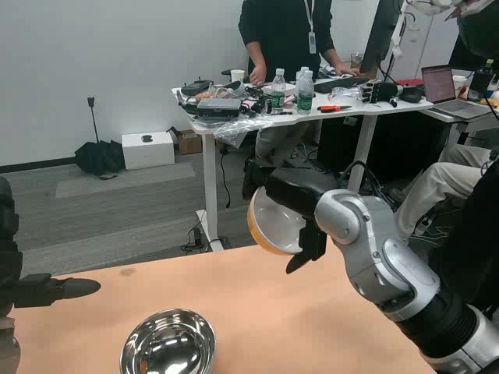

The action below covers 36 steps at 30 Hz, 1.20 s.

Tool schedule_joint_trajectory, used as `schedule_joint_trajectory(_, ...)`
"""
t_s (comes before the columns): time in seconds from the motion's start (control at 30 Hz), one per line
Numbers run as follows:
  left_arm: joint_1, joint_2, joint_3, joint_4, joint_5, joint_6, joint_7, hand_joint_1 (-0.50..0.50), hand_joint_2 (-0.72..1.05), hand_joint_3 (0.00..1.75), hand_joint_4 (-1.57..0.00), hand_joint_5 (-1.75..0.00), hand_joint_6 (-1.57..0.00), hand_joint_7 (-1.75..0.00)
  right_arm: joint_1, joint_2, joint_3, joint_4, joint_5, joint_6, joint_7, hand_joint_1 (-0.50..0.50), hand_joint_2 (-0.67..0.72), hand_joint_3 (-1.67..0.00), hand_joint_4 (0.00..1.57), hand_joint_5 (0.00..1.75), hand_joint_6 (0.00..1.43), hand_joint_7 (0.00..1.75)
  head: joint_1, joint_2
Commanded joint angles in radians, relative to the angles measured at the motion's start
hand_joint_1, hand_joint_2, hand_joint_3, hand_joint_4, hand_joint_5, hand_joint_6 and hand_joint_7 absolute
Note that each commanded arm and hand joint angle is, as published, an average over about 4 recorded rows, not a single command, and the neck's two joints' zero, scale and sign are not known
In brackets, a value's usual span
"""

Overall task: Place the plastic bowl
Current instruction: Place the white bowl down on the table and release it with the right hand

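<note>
My right hand (287, 204) holds the plastic bowl (273, 223) in the air above the far edge of the table (257, 304). The bowl is orange outside and white inside, tipped on its side with the opening facing right. Black fingers wrap over its rim and one reaches down past it. My left hand (35, 290) sits at the left edge just above the table, a finger pointing right, nothing in it. A shiny metal bowl (168, 343) stands upright on the table near the front, left of the plastic bowl and lower in the view.
Beyond the table a white desk (312, 109) carries bottles, tools and cables. A person (284, 35) stands behind it. Another person's legs (444, 183) show at the right beside a laptop (448, 89). A white box (148, 149) and black bag lie on the floor.
</note>
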Motion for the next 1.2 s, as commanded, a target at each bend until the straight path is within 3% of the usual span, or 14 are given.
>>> schedule_joint_trajectory(0.03, 0.01, 0.002, 0.001, -0.023, -0.004, -0.004, 0.0, -0.5, -0.1, 0.03, 0.0, 0.0, 0.0, 0.0, -0.001, -0.01, 0.02, 0.013, 0.015, 0.011, 0.003, -0.5, -0.6, -1.59, 0.43, 1.65, 0.06, 1.63, 0.018, 0.047)
schedule_joint_trajectory(0.57, 0.01, 0.002, -0.002, -0.023, -0.004, -0.003, 0.0, -0.5, -0.1, 0.09, 0.0, 0.0, 0.0, 0.0, -0.001, -0.015, 0.022, 0.014, 0.015, 0.011, 0.003, -0.5, -0.6, -1.59, 0.45, 1.65, 0.06, 1.64, 0.011, 0.011)
schedule_joint_trajectory(0.7, 0.01, 0.002, -0.002, -0.023, -0.004, -0.003, 0.0, -0.5, -0.1, 0.0, 0.0, 0.0, 0.0, 0.0, -0.001, -0.015, 0.023, 0.015, 0.016, 0.011, 0.003, -0.5, -0.6, -1.59, 0.46, 1.65, 0.06, 1.61, 0.009, 0.008)
schedule_joint_trajectory(0.9, 0.01, 0.002, -0.002, -0.023, -0.004, -0.003, 0.0, -0.5, -0.13, 0.0, 0.0, 0.0, 0.0, 0.0, -0.001, -0.015, 0.023, 0.016, 0.016, 0.012, 0.003, -0.5, -0.6, -1.59, 0.46, 1.65, 0.06, 1.68, 0.008, 0.006)
schedule_joint_trajectory(1.2, 0.01, 0.002, -0.002, -0.023, -0.004, -0.003, 0.0, -0.5, -0.1, 0.02, 0.0, 0.0, 0.0, 0.0, -0.001, -0.015, 0.024, 0.017, 0.016, 0.012, 0.003, -0.5, -0.6, -1.59, 0.46, 1.65, 0.06, 1.64, 0.009, 0.005)
